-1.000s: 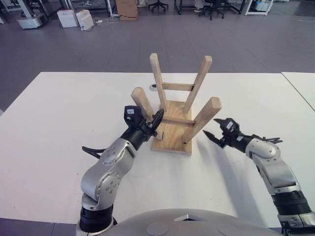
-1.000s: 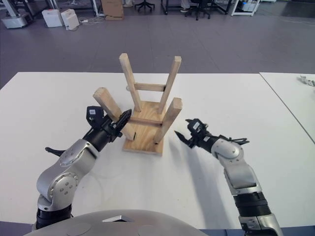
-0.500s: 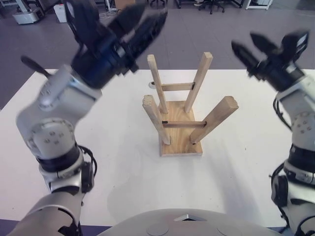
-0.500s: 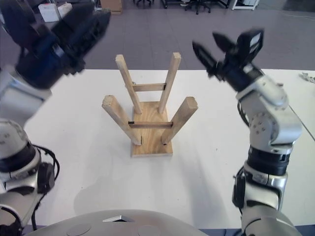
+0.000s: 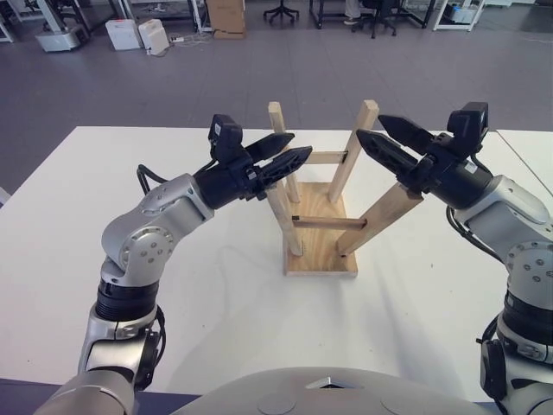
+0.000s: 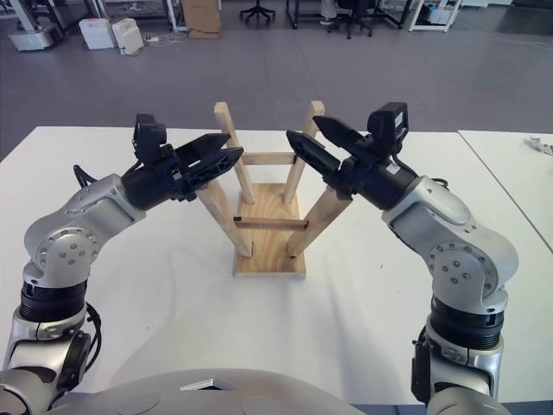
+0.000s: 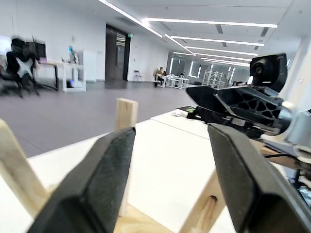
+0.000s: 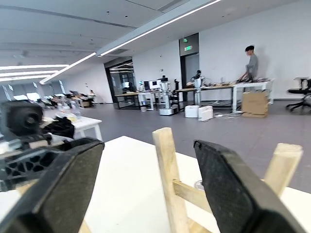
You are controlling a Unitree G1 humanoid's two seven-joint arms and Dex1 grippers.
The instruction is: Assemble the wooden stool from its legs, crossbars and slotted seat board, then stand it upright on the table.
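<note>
The stool (image 5: 321,226) sits upside down mid-table, dead ahead at 12 o'clock, its seat (image 5: 320,264) flat on the table (image 5: 415,285) and four legs (image 5: 283,212) pointing up, joined by crossbars (image 5: 327,221). The left gripper (image 5: 298,145) hovers at its 9 o'clock and the right gripper (image 5: 370,127) at its 3 o'clock, the left part open and the right open, holding nothing, level with the near leg tops. It looks like stiff, fairly light wood, but smooth and perhaps only press-fitted, so I would grip opposite legs low, by the crossbars, for the flip.

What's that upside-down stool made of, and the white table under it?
The upside-down pale stool looks like unfinished light wood: faint grain, matte surface. The white table looks smooth, perhaps laminate or paint; I can't tell which.
</note>
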